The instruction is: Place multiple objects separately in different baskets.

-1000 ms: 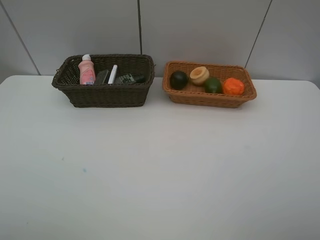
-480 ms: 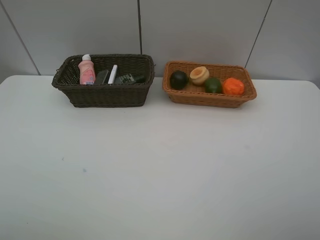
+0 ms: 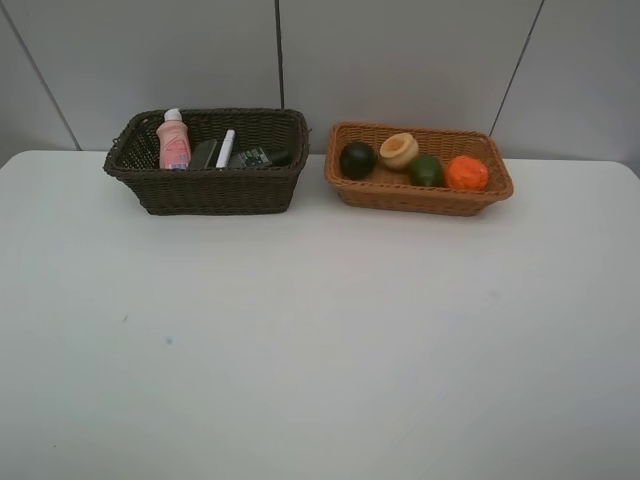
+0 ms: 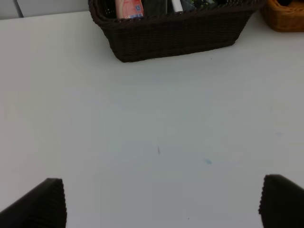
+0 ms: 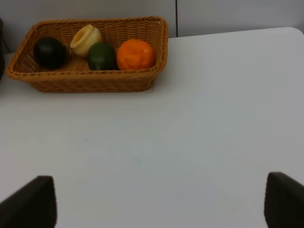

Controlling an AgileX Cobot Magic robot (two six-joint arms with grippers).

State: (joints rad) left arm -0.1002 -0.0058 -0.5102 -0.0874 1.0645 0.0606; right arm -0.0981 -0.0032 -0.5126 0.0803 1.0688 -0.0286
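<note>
The dark brown basket (image 3: 205, 188) at the back left holds the pink bottle (image 3: 173, 142), black eraser (image 3: 204, 154), white marker (image 3: 226, 148) and dark green bottle (image 3: 262, 157). The light tan basket (image 3: 420, 197) at the back right holds the dark mangosteen (image 3: 357, 159), peach (image 3: 399, 151), green fruit (image 3: 426, 170) and orange (image 3: 467, 173). Neither gripper shows in the high view. My left gripper (image 4: 161, 204) is open and empty over bare table, well short of the brown basket (image 4: 175, 35). My right gripper (image 5: 159, 204) is open and empty, short of the tan basket (image 5: 90, 80).
The white table (image 3: 320, 330) spreads in front of both baskets. A grey panelled wall (image 3: 400, 60) stands right behind them. The baskets sit side by side with a small gap between them.
</note>
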